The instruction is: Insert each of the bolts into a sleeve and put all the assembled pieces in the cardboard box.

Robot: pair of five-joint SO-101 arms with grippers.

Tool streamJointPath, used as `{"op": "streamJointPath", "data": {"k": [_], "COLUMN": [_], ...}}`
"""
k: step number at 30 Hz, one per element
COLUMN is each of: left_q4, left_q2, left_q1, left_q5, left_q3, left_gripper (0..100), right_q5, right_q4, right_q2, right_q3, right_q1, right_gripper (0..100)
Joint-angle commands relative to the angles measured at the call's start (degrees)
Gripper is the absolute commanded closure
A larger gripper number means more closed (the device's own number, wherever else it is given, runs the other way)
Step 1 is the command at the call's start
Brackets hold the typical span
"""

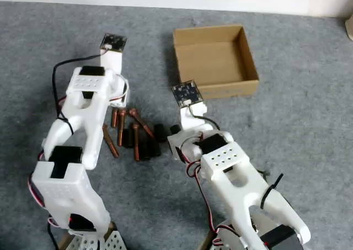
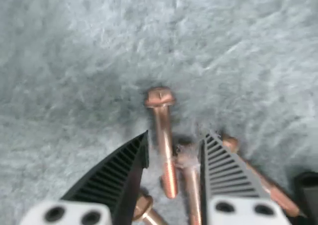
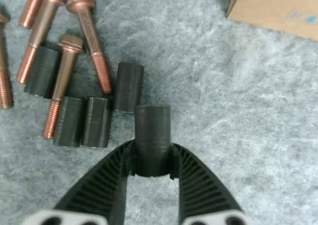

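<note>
My left gripper (image 2: pixel 176 135) is open just above the grey carpet, its fingers either side of two copper bolts. One bolt (image 2: pixel 164 140) lies lengthwise between the fingers with its head pointing away, and a second bolt (image 2: pixel 189 185) lies beside it. My right gripper (image 3: pixel 152 153) is shut on the end of a black sleeve (image 3: pixel 152 125). Four more sleeves (image 3: pixel 128 87) and several bolts (image 3: pixel 92 36) lie just beyond it. In the high view the bolts (image 1: pixel 121 126) and sleeves (image 1: pixel 148 145) are clustered between the two arms. The cardboard box (image 1: pixel 220 89) stands open behind them.
The box's corner (image 3: pixel 278 6) is close to the right gripper, off to one side. The left arm (image 1: pixel 88 106) hangs over the left part of the bolt pile. Open carpet lies to the right of the box and in front of the pile.
</note>
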Motion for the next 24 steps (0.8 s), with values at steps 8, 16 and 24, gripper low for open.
{"op": "streamJointPath", "data": {"k": [8, 16, 24], "left_q4": [3.1, 12.4, 16.2], "left_q2": [13.1, 20.9, 21.4], "left_q1": [0.2, 0.1, 0.6], "left_q5": [0.2, 0.2, -0.3], "left_q3": [-10.5, -21.8, -22.6], "left_gripper": [83, 83, 100], "right_q5": [-0.2, -0.2, -0.2], "right_q4": [-5.1, -5.1, -5.1], "right_q2": [-2.1, -2.1, -2.1], "right_q3": [3.3, 3.4, 3.4], "right_q1": [-0.7, -0.7, -0.7], "right_gripper": [99.4, 99.4, 99.4]}}
